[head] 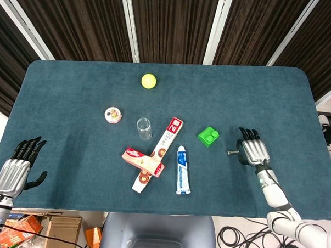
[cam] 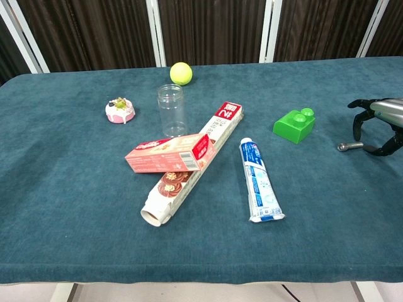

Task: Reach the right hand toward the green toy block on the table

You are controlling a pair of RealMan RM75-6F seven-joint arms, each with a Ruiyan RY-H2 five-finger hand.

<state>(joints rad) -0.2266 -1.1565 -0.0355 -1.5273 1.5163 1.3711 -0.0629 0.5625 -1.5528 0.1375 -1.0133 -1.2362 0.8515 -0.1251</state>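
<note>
The green toy block lies on the blue table, right of centre, studs up. My right hand hovers just to the block's right, a short gap apart, fingers spread and curved with a small metal piece in them. At the table's near left edge my left hand rests open and empty; the chest view does not show it.
A toothpaste tube lies left of the block. A toothpaste box lying across a long cookie box, a clear jar, a small pink cake toy and a yellow ball sit further left. The table's right edge is close to my right arm.
</note>
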